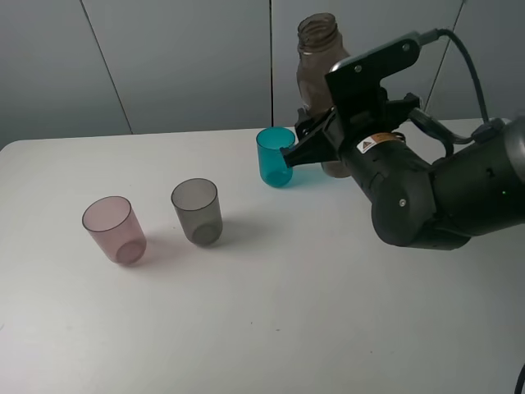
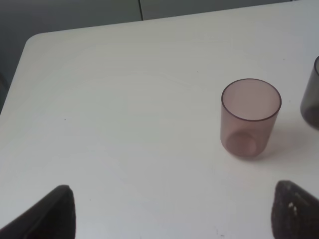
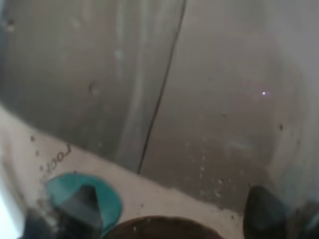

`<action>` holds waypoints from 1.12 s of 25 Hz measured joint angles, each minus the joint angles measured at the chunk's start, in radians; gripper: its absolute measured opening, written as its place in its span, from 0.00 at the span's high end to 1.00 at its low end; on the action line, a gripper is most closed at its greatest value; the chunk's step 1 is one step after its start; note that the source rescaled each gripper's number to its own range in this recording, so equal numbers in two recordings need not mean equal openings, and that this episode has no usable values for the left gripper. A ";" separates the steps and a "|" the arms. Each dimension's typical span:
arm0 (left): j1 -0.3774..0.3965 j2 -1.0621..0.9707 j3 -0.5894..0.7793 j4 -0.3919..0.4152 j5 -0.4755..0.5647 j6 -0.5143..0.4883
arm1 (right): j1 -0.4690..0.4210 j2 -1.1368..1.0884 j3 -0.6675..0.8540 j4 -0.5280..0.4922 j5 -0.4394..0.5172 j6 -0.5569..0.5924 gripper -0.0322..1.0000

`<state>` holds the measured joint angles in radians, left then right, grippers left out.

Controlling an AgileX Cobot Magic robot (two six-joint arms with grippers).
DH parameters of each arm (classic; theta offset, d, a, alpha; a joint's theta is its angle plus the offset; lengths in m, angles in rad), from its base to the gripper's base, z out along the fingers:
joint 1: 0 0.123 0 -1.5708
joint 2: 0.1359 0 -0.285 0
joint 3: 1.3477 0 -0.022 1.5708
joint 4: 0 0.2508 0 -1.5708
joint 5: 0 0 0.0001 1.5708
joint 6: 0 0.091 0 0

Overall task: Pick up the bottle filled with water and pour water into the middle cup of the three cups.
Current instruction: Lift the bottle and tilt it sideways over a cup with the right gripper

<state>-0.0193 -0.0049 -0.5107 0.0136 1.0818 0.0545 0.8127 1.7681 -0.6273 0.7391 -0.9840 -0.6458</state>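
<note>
The smoky grey-brown bottle point(image 1: 316, 49) is held tilted above the back right of the table and fills the right wrist view point(image 3: 199, 99). My right gripper point(image 1: 312, 148) has a finger on each side of its lower body and is shut on it point(image 3: 169, 214). The three cups stand in a slanted row: pink point(image 1: 114, 229) at the left, the middle smoky grey cup point(image 1: 197, 211), and teal point(image 1: 274, 156) right beside the gripper's near finger. My left gripper point(image 2: 174, 219) is open and empty above the table, short of the pink cup point(image 2: 250, 117); the grey cup's edge point(image 2: 311, 94) shows beside it.
The white table point(image 1: 287, 312) has rounded corners, and a grey panelled wall stands close behind it. The right arm's bulky dark body point(image 1: 435, 189) hangs over the table's right side. The teal cup shows through the bottle in the right wrist view point(image 3: 107, 199).
</note>
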 joint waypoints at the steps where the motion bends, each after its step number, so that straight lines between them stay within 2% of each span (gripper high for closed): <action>1: 0.000 0.000 0.000 0.000 0.000 0.000 | 0.017 0.000 -0.016 0.021 0.027 -0.028 0.97; 7: 0.000 0.000 0.000 0.000 0.000 0.000 | 0.043 0.000 -0.124 0.065 0.193 -0.122 0.97; 13: 0.000 0.000 0.000 0.000 0.000 0.000 | 0.043 0.000 -0.135 0.069 0.207 -0.175 0.97; 15: 0.000 0.000 0.000 0.000 0.000 0.000 | 0.041 0.002 -0.135 0.023 0.209 -0.175 0.97; 19: 0.000 0.000 0.000 0.000 0.000 0.000 | -0.006 0.025 -0.135 -0.171 0.231 -0.104 0.97; 21: 0.000 0.000 0.000 0.000 0.000 0.000 | -0.025 0.047 -0.135 -0.227 0.243 -0.083 0.97; 26: 0.000 0.000 0.000 0.000 0.000 0.000 | -0.034 0.076 -0.135 -0.240 0.249 -0.150 0.97; 28: 0.000 0.000 0.000 0.000 0.000 0.000 | -0.034 0.078 -0.135 -0.191 0.249 -0.185 0.97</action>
<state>-0.0193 -0.0049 -0.5107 0.0136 1.0818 0.0545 0.7788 1.8458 -0.7628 0.5477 -0.7353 -0.8306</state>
